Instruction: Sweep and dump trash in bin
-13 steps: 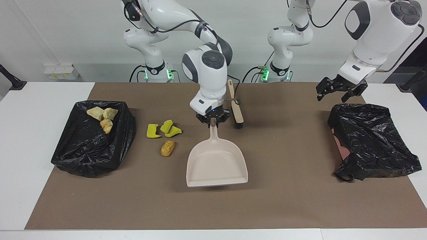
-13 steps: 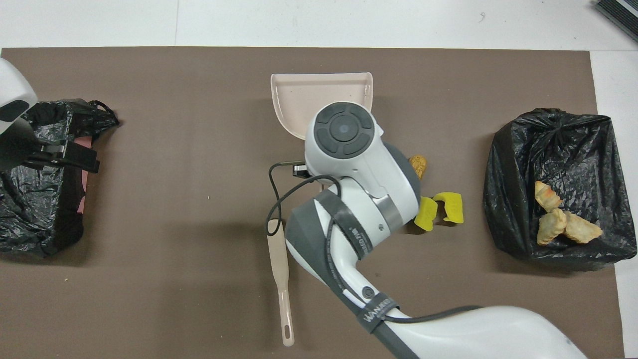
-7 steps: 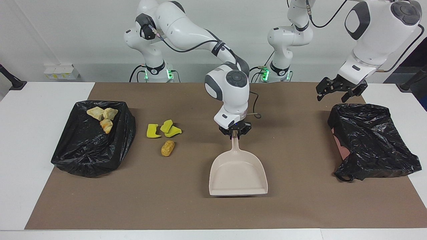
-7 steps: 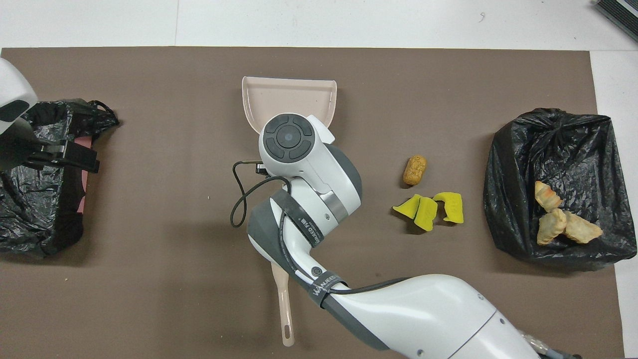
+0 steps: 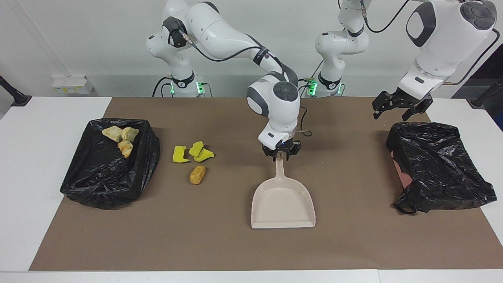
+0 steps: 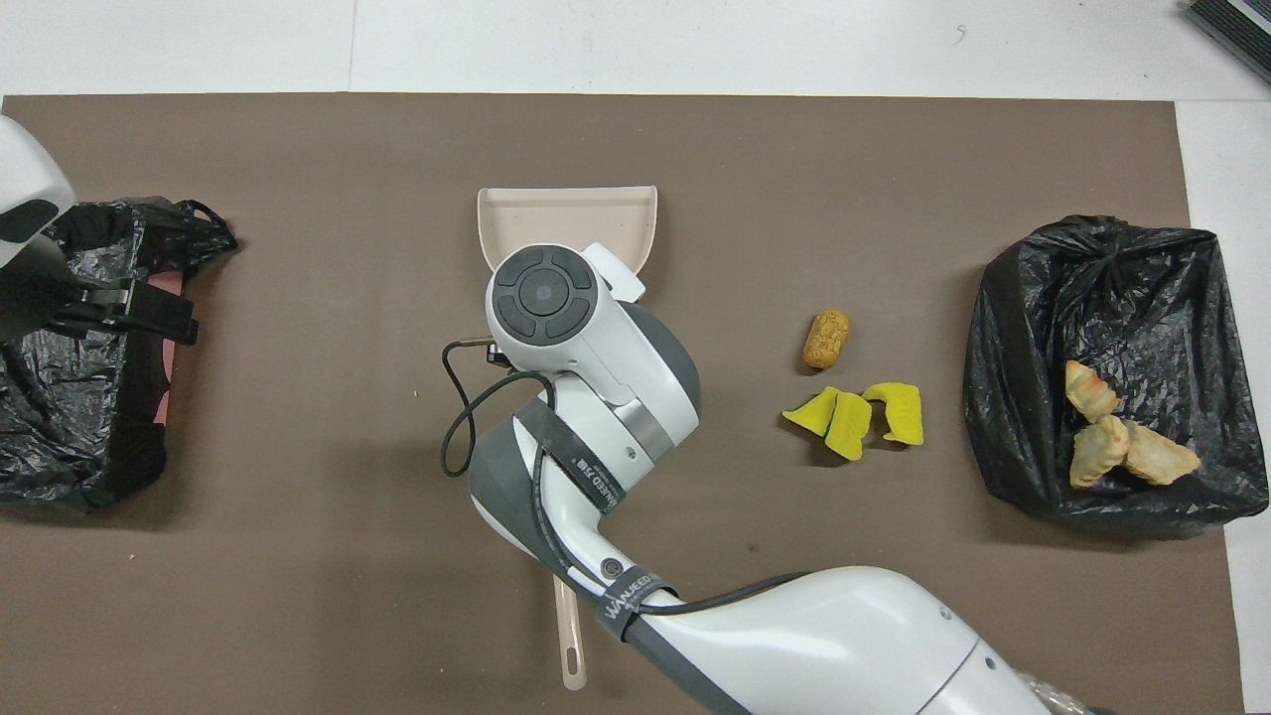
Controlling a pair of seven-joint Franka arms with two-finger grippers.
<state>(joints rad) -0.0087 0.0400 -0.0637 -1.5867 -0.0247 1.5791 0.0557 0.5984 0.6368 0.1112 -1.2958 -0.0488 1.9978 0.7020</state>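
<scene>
Three bright yellow sponge pieces [image 5: 192, 152] lie bunched together on the brown mat [image 5: 353, 243], with an orange-brown bread-like lump [image 5: 197, 174] just beside them, farther from the robots. Three pale tan crusty lumps [image 5: 121, 138] sit in the black-lined bin [image 5: 106, 184] at the right arm's end of the table, near the sponge pieces. A second black-lined bin [image 5: 440, 169] stands at the left arm's end.

The pale pink dustpan [image 5: 283, 200] rests flat at the middle of the mat, its handle pointing toward the robots. The right gripper [image 5: 281, 154] is at the handle's tip; whether its fingers clamp the handle I cannot tell. The left gripper [image 5: 401, 108] hangs with fingers apart over the mat by the second bin, waiting. A brush handle [image 6: 568, 645] pokes out under the right arm. White tabletop [image 5: 39, 157] frames the mat; a plain white wall stands by the arm bases.
</scene>
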